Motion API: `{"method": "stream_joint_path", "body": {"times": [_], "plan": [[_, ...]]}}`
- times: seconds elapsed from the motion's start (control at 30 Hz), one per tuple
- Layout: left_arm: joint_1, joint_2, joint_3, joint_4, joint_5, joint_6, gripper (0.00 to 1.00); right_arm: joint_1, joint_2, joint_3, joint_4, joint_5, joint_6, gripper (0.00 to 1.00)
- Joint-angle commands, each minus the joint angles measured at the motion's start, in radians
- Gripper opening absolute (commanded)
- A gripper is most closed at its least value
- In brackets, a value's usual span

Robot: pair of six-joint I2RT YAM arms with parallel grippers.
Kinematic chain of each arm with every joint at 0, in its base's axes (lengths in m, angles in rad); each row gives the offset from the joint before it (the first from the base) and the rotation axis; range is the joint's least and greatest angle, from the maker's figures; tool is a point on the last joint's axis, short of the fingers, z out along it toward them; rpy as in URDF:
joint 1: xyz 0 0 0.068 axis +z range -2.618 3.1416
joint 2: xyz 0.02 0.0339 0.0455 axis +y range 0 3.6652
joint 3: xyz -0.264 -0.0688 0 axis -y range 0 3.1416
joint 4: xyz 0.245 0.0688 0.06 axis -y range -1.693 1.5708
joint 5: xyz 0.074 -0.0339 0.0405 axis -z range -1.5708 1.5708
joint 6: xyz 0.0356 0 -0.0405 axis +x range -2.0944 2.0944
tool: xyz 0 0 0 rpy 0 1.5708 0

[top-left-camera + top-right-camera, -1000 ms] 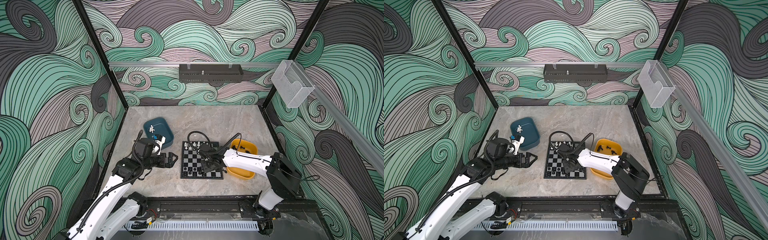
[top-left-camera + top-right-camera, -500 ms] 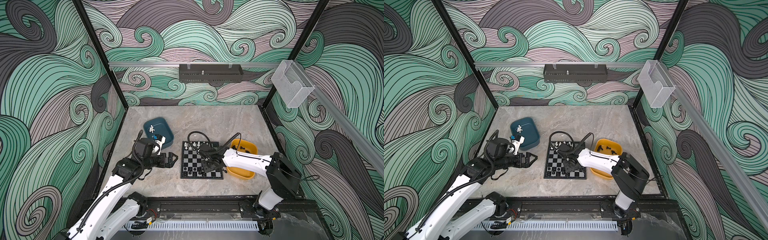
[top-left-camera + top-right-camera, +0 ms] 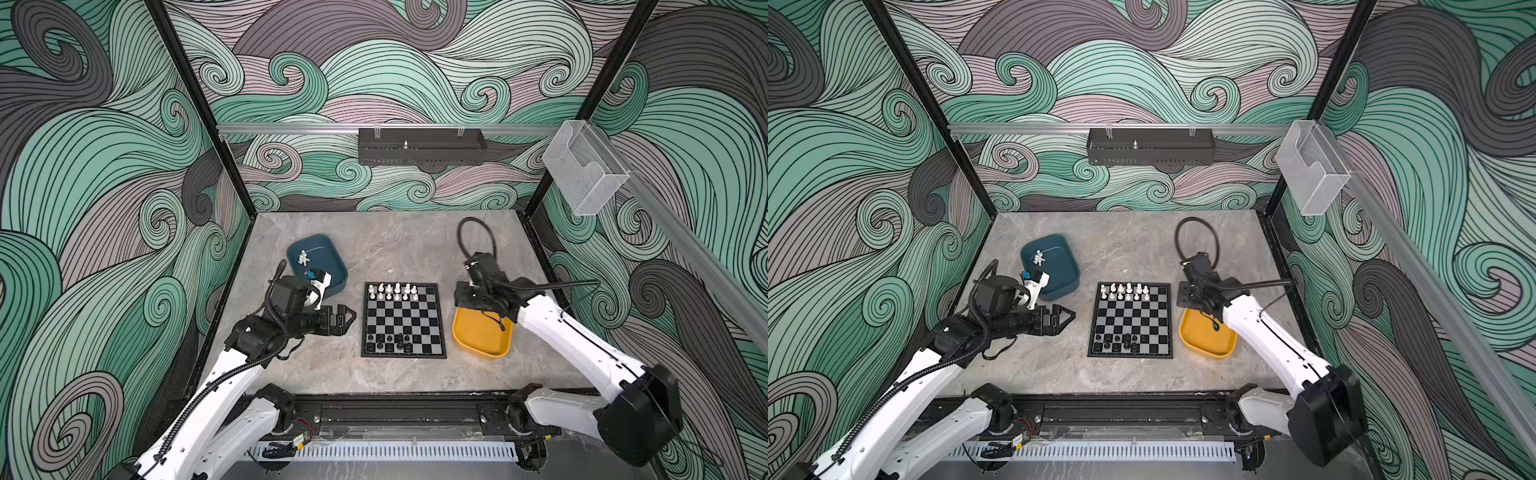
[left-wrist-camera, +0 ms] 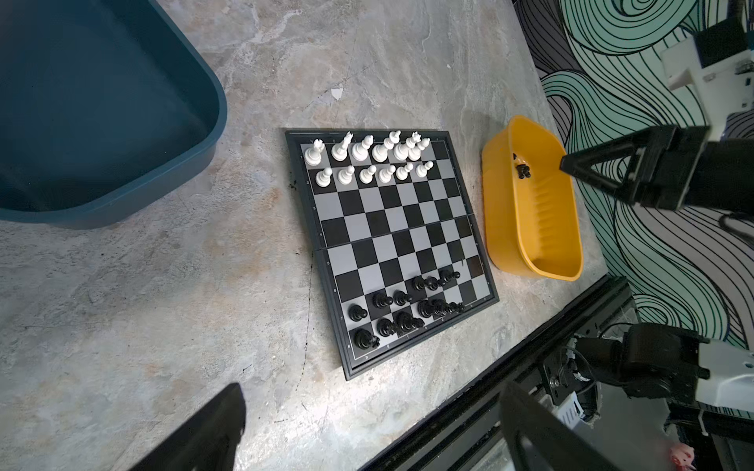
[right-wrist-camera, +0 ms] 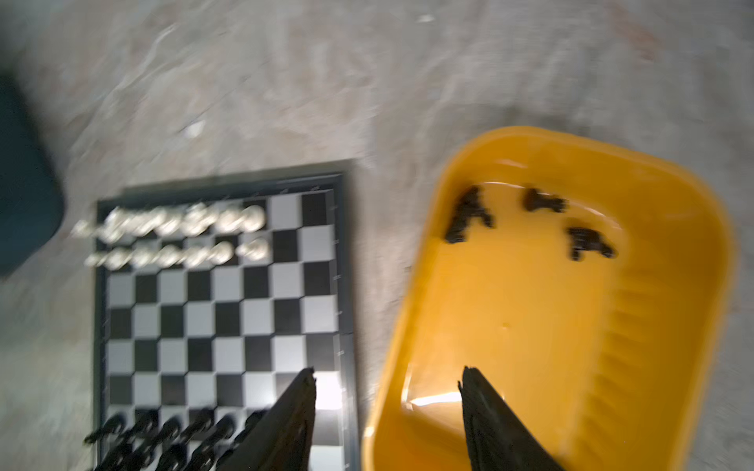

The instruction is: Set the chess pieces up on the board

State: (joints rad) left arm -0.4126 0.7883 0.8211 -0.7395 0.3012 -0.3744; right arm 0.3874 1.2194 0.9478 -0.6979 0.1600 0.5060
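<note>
Chess pieces, a few black ones, lie in the yellow tray ahead of the right gripper, which hangs parted and empty over the tray's rim. Alongside, the board holds white men on its far rows and black on its near rows. The left gripper gapes wide near the teal tray.

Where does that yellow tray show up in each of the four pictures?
Top view: yellow tray, right of the board.
Top view: yellow tray, same place.
Left wrist: yellow tray, beside the board.
Right wrist: yellow tray, beside the board, large, blurred.
Shared landmark: the board.
</note>
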Motion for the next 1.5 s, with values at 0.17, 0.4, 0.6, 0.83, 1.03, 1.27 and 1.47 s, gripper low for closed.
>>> {"method": "stream_joint_path", "body": {"times": [0.17,0.4,0.6,0.83,1.03,1.27,1.47], "plan": [[0.007,0.001,-0.003,0.01,0.027,-0.002,0.99,-0.279,0.19,0.02,0.037,-0.029,-0.037,0.5],[0.007,-0.001,-0.002,0.01,0.027,-0.001,0.99,-0.303,0.374,0.097,0.076,0.016,0.013,0.42],[0.007,-0.002,-0.003,0.014,0.03,0.001,0.99,-0.312,0.459,0.124,0.107,-0.003,-0.054,0.43],[0.009,0.003,-0.003,0.014,0.038,0.002,0.99,-0.314,0.51,0.142,0.119,0.015,-0.022,0.47],[0.008,0.002,-0.004,0.017,0.043,0.002,0.99,-0.314,0.52,0.146,0.14,0.042,0.021,0.48],[0.009,-0.003,-0.004,0.019,0.049,-0.001,0.99,-0.313,0.587,0.186,0.125,0.06,0.032,0.48],[0.009,-0.008,-0.006,0.021,0.052,0.0,0.99,-0.306,0.603,0.203,0.097,0.008,0.012,0.43]]}}
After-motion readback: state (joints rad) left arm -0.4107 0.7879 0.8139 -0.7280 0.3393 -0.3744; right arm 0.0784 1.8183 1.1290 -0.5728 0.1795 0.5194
